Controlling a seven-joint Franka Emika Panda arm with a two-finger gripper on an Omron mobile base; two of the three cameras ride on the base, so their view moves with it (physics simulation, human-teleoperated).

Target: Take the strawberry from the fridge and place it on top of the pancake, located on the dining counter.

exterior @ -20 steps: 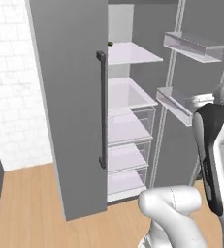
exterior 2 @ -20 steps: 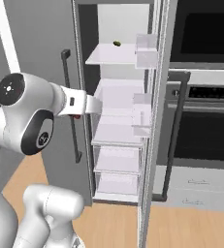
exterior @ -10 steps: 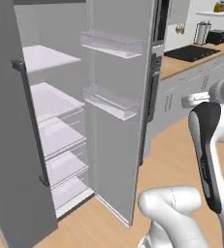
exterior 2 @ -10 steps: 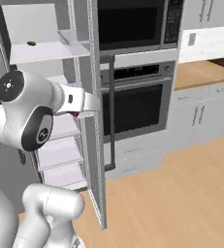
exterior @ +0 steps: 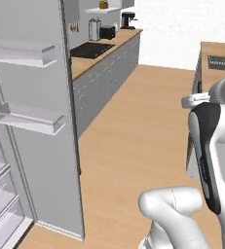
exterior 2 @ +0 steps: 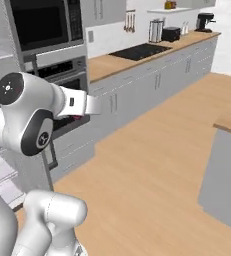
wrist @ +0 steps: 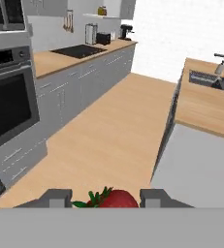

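In the hand view we see the end effector (wrist: 106,197) closed on the strawberry (wrist: 114,199), its two dark fingertips (wrist: 56,197) pressed against the red berry from either side, green leaves showing to the berry's left. The strawberry is carried in the air above the wood floor (wrist: 104,140), well away from any shelf.

Ahead of it, to the right, lies the dining bench (wrist: 208,104), a light-wood top with a dark inset sink (wrist: 206,78) and a tap; its grey side panel stands between us and the top. We cannot make out the pancake from here. To the left runs the wall bench (wrist: 79,53) with grey cabinets, a black cooktop (wrist: 79,50), a toaster and a coffee machine at its far end, and a built-in oven (wrist: 9,104) nearest us. The open floor between the two benches holds nothing in the path.

In the left base view the fridge (exterior: 33,121) stands at the left, its door open with two clear door racks, white shelves visible at the lower left edge. The back wall is white brick.

Half a second ago the fridge interior and its open door took up most of both base views; now it has slid to the left edge and the room's far end and the dining bench have come into sight, so the base has turned away from the fridge.
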